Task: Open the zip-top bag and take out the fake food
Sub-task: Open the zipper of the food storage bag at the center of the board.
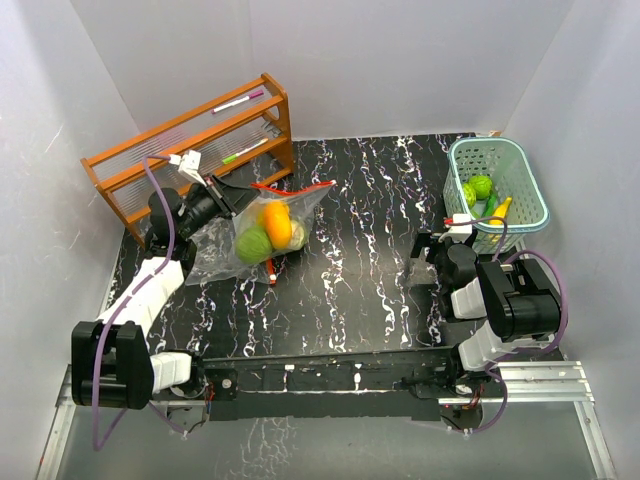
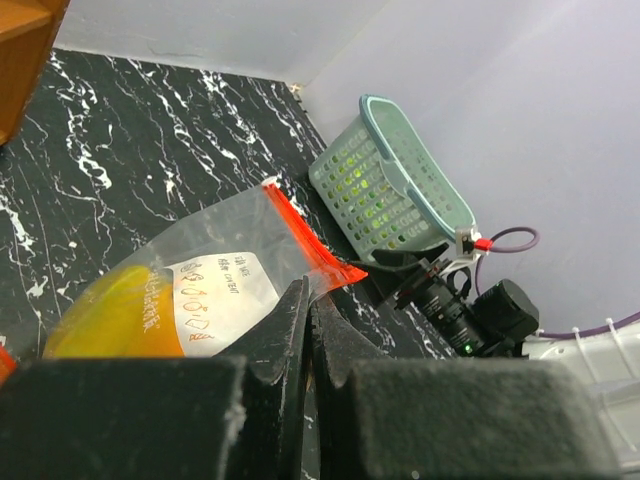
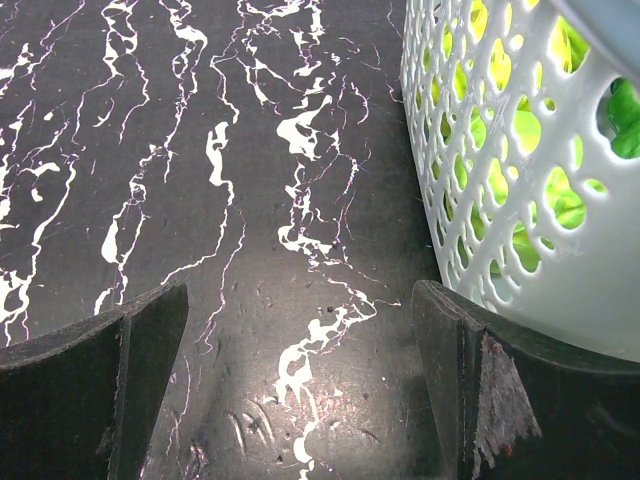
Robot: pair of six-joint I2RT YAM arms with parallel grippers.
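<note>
Though wide apart, right jaws beside basket (image 1: 486, 142) (left jaws tight on zip-top bag (image 1: 215, 250))

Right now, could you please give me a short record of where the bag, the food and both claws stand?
left claw: shut on the zip-top bag, near its red zip strip
right claw: open, empty, over the table beside the basket
in bag: orange piece, green ball
in basket: green pieces, banana
bag seal: cannot tell if open
</note>
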